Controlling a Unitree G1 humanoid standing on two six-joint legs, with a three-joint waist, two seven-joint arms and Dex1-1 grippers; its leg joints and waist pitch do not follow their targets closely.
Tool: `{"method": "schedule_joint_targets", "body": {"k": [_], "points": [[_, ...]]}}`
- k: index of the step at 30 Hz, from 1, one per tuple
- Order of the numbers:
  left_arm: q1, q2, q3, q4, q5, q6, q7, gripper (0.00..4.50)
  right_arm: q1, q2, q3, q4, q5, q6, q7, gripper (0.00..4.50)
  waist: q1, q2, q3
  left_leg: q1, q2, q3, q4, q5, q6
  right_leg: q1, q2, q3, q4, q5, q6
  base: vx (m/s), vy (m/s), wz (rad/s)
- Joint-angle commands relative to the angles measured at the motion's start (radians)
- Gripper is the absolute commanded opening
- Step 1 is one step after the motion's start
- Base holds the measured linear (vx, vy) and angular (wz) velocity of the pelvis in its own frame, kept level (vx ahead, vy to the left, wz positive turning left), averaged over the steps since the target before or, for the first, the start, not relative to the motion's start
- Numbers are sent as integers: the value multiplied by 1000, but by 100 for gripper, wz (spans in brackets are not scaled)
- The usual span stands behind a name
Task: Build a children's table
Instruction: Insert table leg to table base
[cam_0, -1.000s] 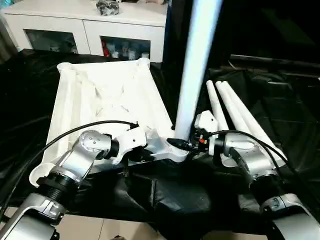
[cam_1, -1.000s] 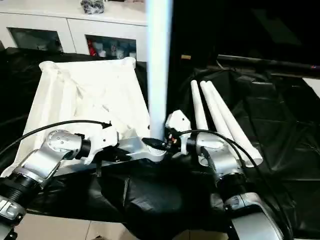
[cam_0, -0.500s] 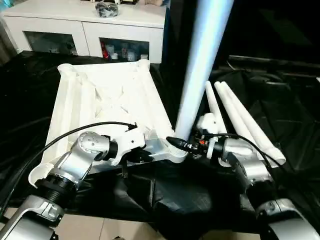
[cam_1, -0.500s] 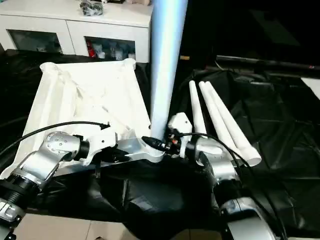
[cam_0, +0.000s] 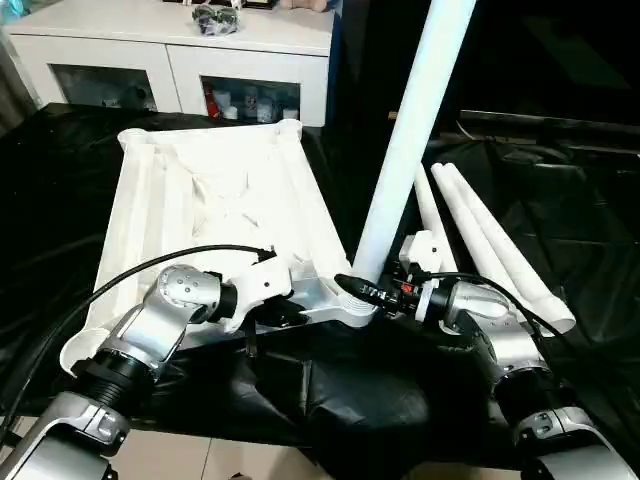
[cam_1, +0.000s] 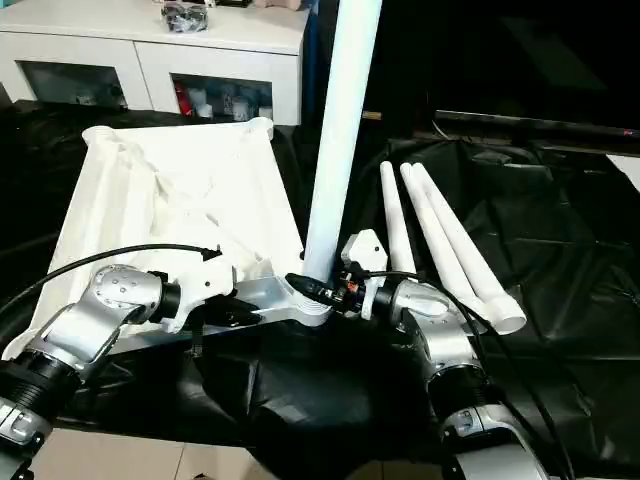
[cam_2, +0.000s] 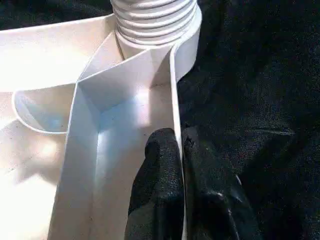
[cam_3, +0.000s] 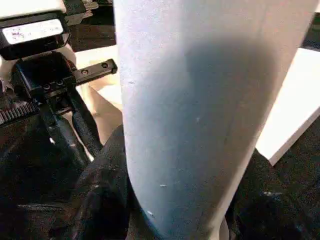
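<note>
While the left gripper (cam_2: 181, 150) pinches the white ribbed plastic tabletop's (cam_0: 170, 220) rim, the right gripper (cam_0: 385, 290) clamps a leaning white tapered tube leg (cam_0: 405, 160); tilt risks cross-threading.

Head stereo pair, two wrist close-ups.
Eyes look forward and down over the table top (cam_0: 210, 200); wrist views sit close at its near-right corner socket (cam_2: 155, 22), shared by all.

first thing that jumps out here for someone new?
The tall white leg standing tilted at the near right corner of the upside-down table top, threaded end in the corner socket, with the right claw clamped around its base. Next, the left claw pinching the top's near edge wall beside that socket. Three spare legs lie on the black sheet, right.
</note>
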Motion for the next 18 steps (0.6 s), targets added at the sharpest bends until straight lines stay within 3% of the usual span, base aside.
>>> {"method": "schedule_joint_targets", "body": {"k": [1, 5, 8, 13, 15, 18], "points": [[7, 1, -19, 4, 20, 4, -15, 0, 40, -20, 17, 97, -58, 49, -35, 191, -5, 16, -35, 27, 70, -36, -86, -452, -44, -1, -91, 54, -96, -308, -215, 0, 0, 0], [-2, -28, 13, 2, 1, 46, 34, 0, 27, -1, 1, 116, -71, 39, -125, 191, -6, 17, -32, 28, 70, -37, -88, -458, -52, -6, -94, 55, -99, -349, -208, 0, 0, 0], [-23, -72, 51, 12, -3, 93, 129, 0, 10, 28, -22, 152, -79, 31, -235, 191, -12, 15, -30, 28, 68, -41, -88, -489, -64, -8, -95, 53, -104, -408, -191, 0, 0, 0], [-51, -158, 85, -10, 21, 217, 297, 0, -48, 110, -49, 235, -88, 47, -437, 191, -21, 22, -29, 29, 66, -47, -88, -522, -72, -13, -98, 51, -111, -470, -170, 0, 0, 0], [-64, -214, 86, -23, 34, 291, 361, 0, -90, 150, -34, 281, -106, 72, -503, 191, -26, 25, -28, 26, 66, -48, -89, -525, -70, -14, -98, 52, -112, -470, -169, 0, 0, 0], [-102, -313, 91, 19, 71, 368, 501, 0, -152, 208, -11, 346, -139, 93, -609, 191, -31, 19, -28, 23, 62, -45, -85, -495, -62, -14, -95, 51, -113, -443, -176, 0, 0, 0]]}}
